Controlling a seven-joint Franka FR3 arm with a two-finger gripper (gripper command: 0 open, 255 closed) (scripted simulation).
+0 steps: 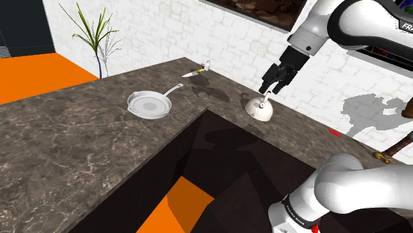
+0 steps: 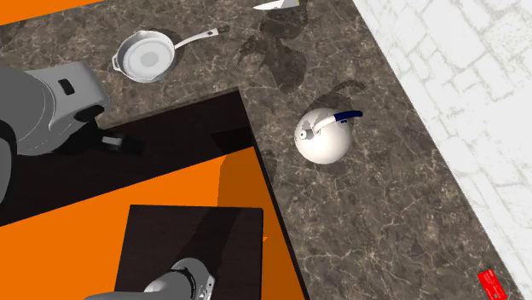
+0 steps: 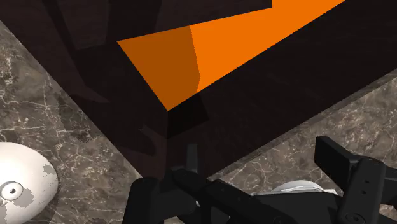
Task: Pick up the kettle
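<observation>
Shoulder view, right of centre — the white kettle (image 1: 260, 110) is sitting upright on the dark marbled tabletop (image 1: 66, 152) near the pale wall (image 1: 198, 33), the gripper (image 1: 268, 91) hanging high up and well off to its side. The jaws are standing apart — a white pan (image 1: 149, 104) is lying further left.

the white arm (image 1: 361, 23) stretches out with its black pincer (image 1: 267, 89) tilted downward, fingers (image 3: 335, 157) standing apart.

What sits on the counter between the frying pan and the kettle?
Nothing. In the second exterior view, only bare, shadowed dark stone counter runs from the pan to the kettle.
</observation>
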